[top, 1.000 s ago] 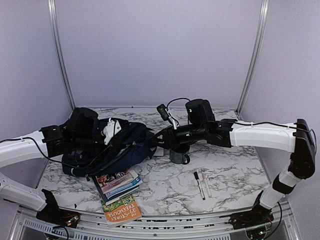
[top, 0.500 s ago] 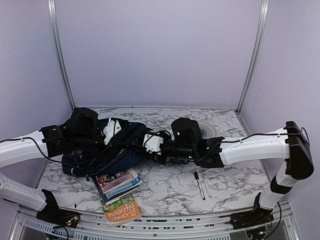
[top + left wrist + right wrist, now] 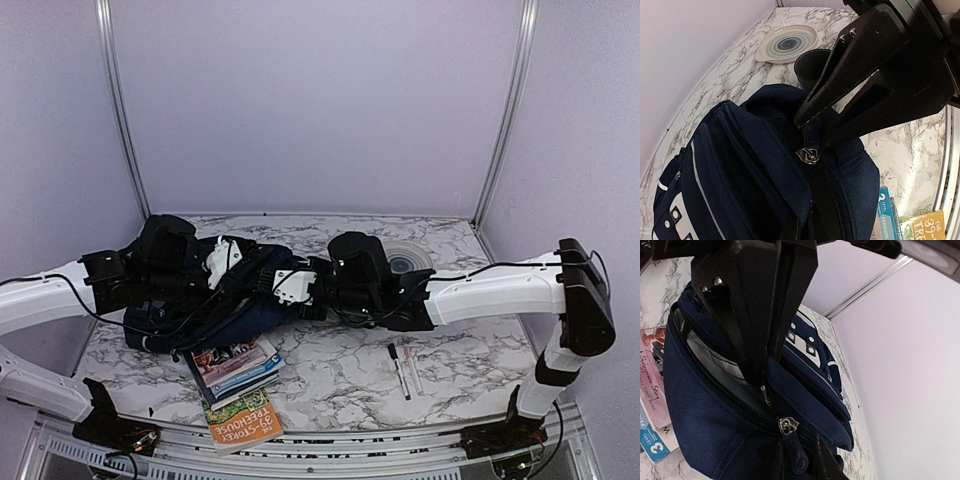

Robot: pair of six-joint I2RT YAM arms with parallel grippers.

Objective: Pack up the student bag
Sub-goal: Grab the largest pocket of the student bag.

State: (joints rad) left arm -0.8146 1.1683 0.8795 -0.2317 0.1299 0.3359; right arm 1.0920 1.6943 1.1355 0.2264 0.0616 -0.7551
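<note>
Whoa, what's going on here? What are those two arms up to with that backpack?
Both arms are working on the navy student bag, which lies on the marble table. The left gripper is shut on the edge of the bag's opening, where grey lining shows. The right gripper is still part open around the fabric tab on the zip slider. The books and two markers lie outside the bag, in front. A plate and dark cup sit to the right of it.
</note>
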